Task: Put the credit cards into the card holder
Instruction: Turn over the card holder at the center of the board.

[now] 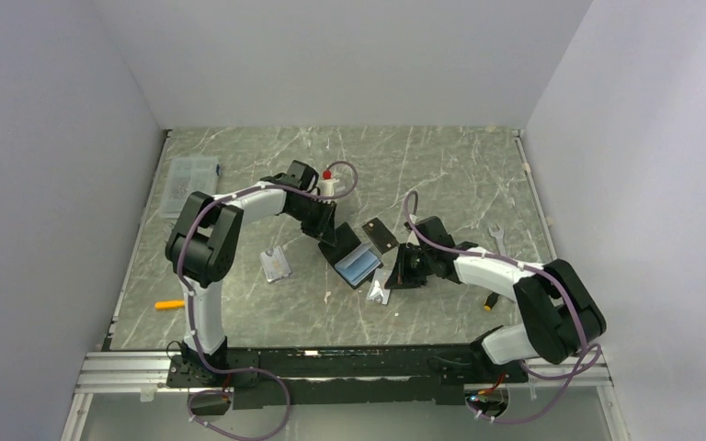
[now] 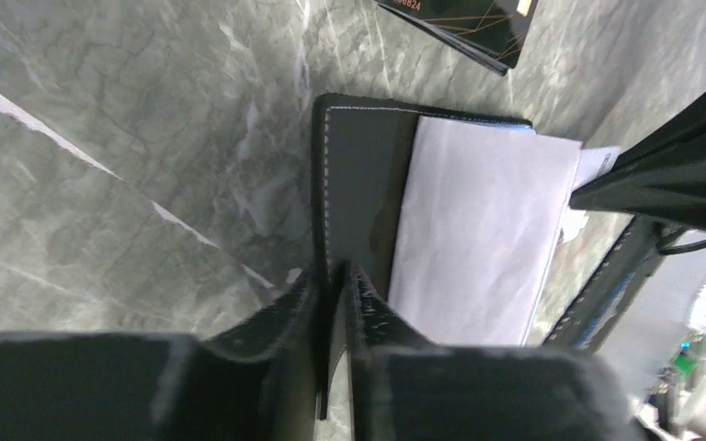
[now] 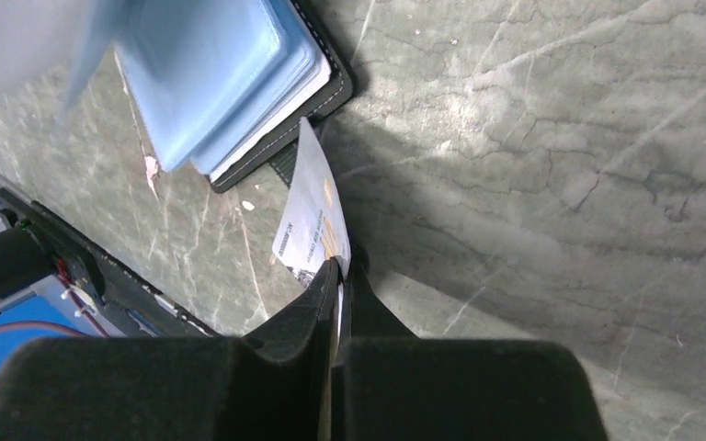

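Since card holder (image 2: 363,184) must lie open for loading, left gripper (image 2: 335,276) clamps its black cover, mid-table. Right gripper (image 3: 340,276) pinches credit card (image 3: 317,213) by one end, free end at holder's near-right edge, likely lining up insertion. Black card (image 1: 380,234) waits just beyond, on far side.

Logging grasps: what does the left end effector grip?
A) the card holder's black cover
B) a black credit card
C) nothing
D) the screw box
A: the left wrist view shows the left end effector pinching the stitched edge of the card holder.
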Motion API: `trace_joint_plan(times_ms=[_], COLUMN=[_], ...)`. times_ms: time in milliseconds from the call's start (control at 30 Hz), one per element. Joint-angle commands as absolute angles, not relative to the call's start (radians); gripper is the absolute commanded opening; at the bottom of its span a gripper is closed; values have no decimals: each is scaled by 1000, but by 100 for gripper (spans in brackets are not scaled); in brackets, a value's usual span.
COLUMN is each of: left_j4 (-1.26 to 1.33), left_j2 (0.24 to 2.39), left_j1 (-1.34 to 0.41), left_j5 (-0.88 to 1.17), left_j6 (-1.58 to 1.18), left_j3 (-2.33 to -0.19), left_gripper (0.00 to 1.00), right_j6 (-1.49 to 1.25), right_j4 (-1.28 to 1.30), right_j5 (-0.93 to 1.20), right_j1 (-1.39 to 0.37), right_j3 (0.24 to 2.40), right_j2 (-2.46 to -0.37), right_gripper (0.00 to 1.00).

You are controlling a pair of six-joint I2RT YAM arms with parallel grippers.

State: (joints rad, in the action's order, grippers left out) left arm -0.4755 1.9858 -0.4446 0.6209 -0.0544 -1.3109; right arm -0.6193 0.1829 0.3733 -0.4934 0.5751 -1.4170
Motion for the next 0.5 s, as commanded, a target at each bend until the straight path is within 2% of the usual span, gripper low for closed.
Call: trace_joint_plan(times_ms=[0, 33, 300, 467], left_j4=[-460, -470, -465, -463], left_j2=[2011, 2019, 1990, 1973], left_j1=[-437, -437, -437, -437], left_j5=[695, 700, 694, 695], left_j6=[-76, -75, -56, -45], left_j3=[-1344, -1349, -1310, -1291], left_gripper=[7, 0, 0, 0], right_j6=[-573, -579, -599, -619], right_j4=[264, 253, 213, 176], right_j5=[291, 301, 381, 444], right_j1=[-493, -493, -484, -485], right_j3=[534, 529, 554, 594], right_j2=[-1346, -1314, -1195, -1211], right_gripper=[0, 0, 0, 0])
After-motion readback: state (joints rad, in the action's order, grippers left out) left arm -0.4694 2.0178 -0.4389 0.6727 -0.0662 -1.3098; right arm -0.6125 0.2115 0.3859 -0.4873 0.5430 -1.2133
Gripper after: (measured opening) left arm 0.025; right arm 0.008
